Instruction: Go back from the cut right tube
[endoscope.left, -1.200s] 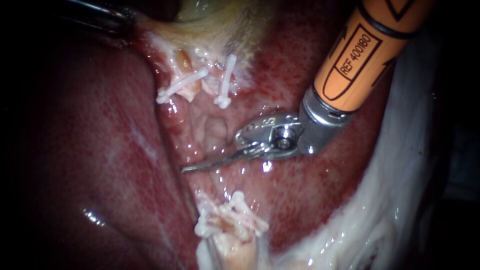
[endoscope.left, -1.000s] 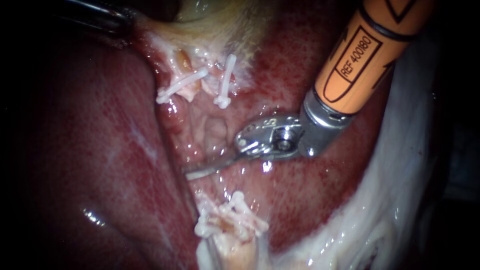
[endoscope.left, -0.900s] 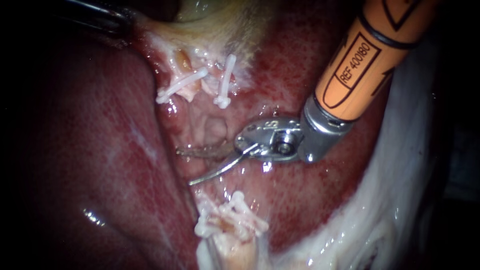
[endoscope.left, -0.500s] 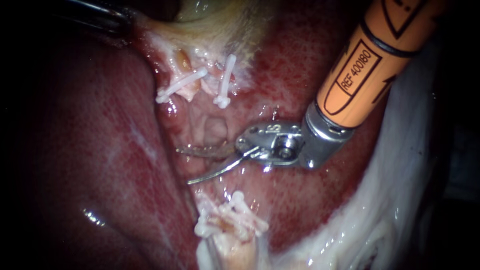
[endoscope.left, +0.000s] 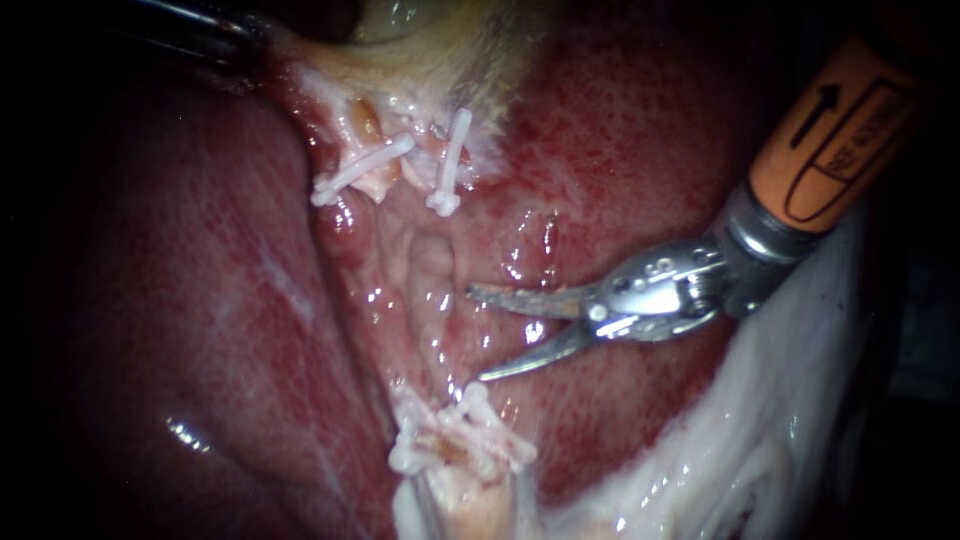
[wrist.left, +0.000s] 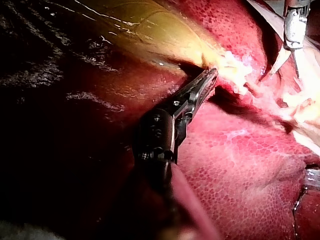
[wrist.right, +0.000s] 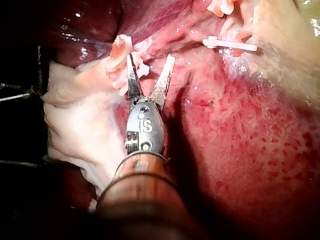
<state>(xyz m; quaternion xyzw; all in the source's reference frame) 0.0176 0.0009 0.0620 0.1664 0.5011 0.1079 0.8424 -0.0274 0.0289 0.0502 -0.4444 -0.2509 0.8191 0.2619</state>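
My right instrument (endoscope.left: 483, 333) comes in from the upper right on an orange shaft, its two thin blades open and holding nothing, over the raw bed to the right of the gap between the clips. Two white clips (endoscope.left: 360, 168) sit on short tube stumps below the gallbladder (endoscope.left: 440, 50). Several more clips (endoscope.left: 460, 440) bunch on the lower stump (endoscope.left: 465, 490). In the right wrist view the open blades (wrist.right: 150, 67) point at that lower clip bunch (wrist.right: 120, 52). My left instrument (wrist.left: 205, 82) has its jaws shut on pale tissue at the gallbladder's edge, and only its jaw end shows in the endoscope view.
Dark red liver (endoscope.left: 200, 300) fills the left side. White fatty tissue (endoscope.left: 780, 420) runs along the lower right, under the right instrument's shaft. The bed between the clip groups is wet and glistening.
The right instrument's blades have opened from shut and drawn back to the right, out of the gap between the clip groups. The left instrument and the clips have not moved.
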